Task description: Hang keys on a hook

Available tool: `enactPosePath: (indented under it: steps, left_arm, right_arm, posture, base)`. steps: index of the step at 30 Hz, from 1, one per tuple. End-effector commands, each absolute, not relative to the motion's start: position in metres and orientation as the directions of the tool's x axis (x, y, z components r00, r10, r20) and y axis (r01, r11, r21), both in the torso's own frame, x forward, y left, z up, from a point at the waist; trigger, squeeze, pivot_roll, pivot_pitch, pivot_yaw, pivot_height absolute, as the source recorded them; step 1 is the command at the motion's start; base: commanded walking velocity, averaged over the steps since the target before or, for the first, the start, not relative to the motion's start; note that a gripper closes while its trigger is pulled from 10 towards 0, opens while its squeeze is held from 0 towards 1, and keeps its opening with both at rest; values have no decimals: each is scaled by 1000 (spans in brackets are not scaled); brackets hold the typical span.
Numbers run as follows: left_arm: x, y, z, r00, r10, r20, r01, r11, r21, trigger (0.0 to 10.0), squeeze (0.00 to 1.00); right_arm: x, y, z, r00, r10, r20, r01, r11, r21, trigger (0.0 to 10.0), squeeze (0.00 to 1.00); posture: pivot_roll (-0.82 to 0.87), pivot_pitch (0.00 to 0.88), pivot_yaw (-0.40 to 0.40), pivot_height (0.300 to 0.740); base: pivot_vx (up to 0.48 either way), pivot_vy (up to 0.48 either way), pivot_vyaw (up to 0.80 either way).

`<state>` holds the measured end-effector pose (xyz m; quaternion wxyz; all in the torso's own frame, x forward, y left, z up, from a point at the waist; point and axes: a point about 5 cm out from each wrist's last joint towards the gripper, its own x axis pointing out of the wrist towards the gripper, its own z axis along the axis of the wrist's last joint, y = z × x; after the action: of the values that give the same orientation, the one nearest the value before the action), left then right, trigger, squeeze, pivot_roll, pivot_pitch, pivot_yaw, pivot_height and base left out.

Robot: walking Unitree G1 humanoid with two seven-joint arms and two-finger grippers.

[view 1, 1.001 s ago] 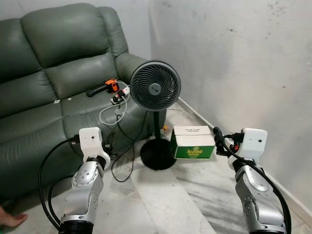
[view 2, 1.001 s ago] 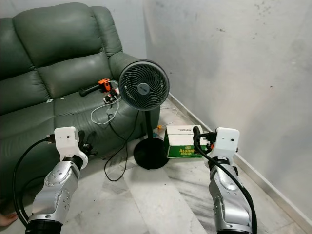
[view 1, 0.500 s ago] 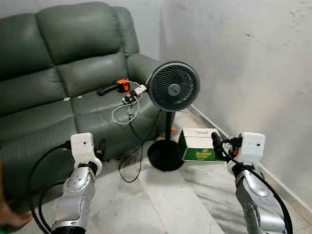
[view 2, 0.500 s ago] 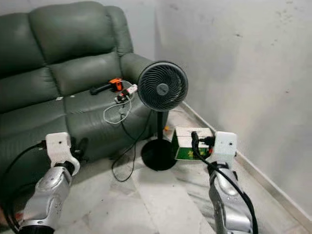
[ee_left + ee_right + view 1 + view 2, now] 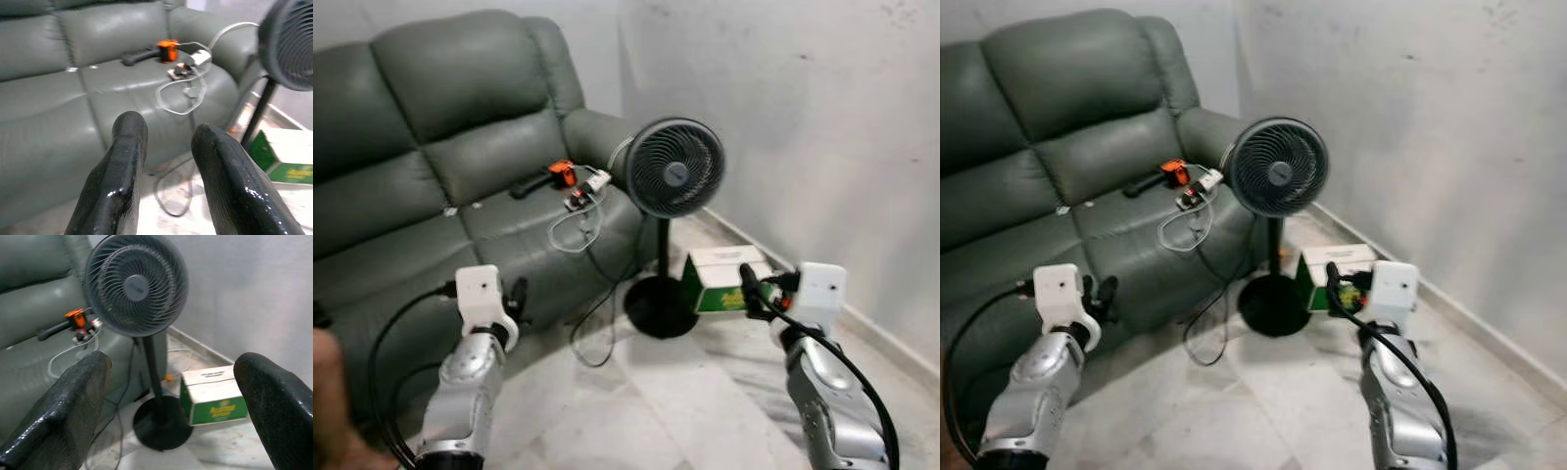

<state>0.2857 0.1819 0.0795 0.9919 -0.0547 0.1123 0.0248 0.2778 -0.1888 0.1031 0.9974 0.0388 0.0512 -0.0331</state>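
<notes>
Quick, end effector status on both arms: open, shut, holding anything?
Left end effector: open with a narrow gap, empty.
Right end effector: wide open, empty.

Yellow lettering on the green box [image 5: 213, 400] is too blurred to read.

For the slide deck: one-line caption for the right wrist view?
Open right gripper faces a standing fan, green-and-white box on the floor, sofa behind.
</notes>
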Motion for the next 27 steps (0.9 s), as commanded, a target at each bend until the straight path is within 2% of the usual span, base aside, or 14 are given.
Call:
enactPosePath:
  steps: [1, 12, 27]
  left_arm:
    - [287, 171, 80, 976, 1, -220, -28, 992, -119, 10000, 0]
    - [287, 162, 80, 978, -55, -199, 22, 986, -163, 10000, 0]
    - [291, 160, 79, 976, -66, -209, 26, 981, -192, 10000, 0]
  right_arm:
    - [276, -197, 103, 988, -106, -110, 114, 990, 78, 10000, 0]
    - [279, -188, 106, 994, -34, -99, 40, 997, 61, 10000, 0]
    - [279, -187, 104, 993, -33, -109, 40, 998, 57, 10000, 0]
  posture:
    - [-59, 0, 102, 740]
    - [-71, 0, 87, 740]
    - [-80, 0, 94, 740]
  base:
    - [0, 0, 0]
    - [0, 0, 0]
    - [0, 0, -761]
